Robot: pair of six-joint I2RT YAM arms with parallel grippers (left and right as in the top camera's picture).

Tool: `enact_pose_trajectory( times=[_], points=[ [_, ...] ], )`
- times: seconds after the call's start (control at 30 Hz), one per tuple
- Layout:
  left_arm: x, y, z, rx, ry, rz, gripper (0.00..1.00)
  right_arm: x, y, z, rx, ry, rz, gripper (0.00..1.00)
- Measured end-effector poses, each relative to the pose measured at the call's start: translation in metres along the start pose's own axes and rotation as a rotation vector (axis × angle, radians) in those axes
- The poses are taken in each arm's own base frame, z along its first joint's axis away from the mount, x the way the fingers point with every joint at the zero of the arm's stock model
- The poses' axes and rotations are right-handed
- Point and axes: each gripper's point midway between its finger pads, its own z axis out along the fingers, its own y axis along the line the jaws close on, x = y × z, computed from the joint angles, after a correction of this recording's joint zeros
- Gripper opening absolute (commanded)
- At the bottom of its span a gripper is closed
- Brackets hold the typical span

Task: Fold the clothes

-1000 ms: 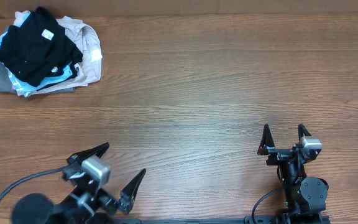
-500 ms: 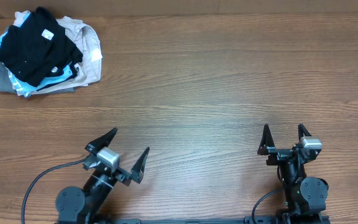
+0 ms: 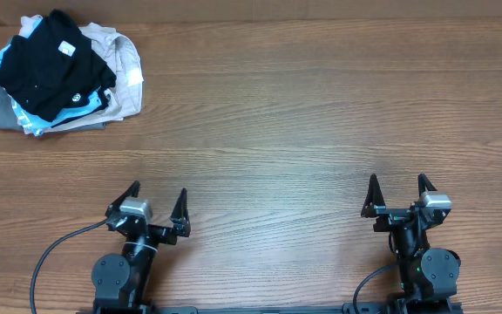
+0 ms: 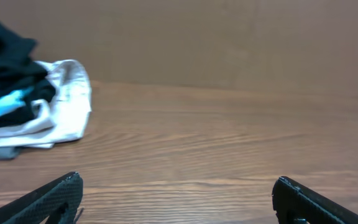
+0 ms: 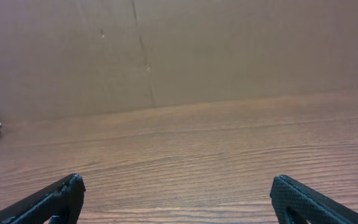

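black T-shirt (image 4: 5, 50) cut by left edge, beige garment (image 3: 123, 54) half hidden

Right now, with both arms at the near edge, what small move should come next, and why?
Probably turn the left gripper straight and shift it slightly left, staying at the near edge, with the black T-shirt still atop the other garments at the far left. Both grippers stand open and empty; the right gripper is much farther away.

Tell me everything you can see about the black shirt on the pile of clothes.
The black T-shirt looks soft and plain, crumpled rather than folded. A small white tag shows near its top and a tiny white logo near its lower edge. It lies on top of a heap at the table's far left corner, resting on a beige garment, a light blue shirt and grey cloth.
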Motion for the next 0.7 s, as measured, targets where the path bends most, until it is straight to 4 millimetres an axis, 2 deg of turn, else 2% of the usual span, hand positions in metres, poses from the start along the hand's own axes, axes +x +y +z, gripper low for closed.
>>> enact_pose_trajectory(
  times=[0.17,0.37,0.7],
  points=[
    [-0.003,0.018,-0.001,-0.089,-0.016,-0.006,1.00,0.000,0.000,0.000,0.000,0.001,0.000,1.00],
    [-0.028,0.029,-0.004,-0.141,-0.124,0.018,1.00,0.000,0.000,0.000,0.000,0.000,0.000,1.00],
    [-0.012,0.036,-0.004,-0.179,-0.050,0.100,1.00,0.000,0.000,0.000,0.000,0.000,0.000,1.00]
  ],
)
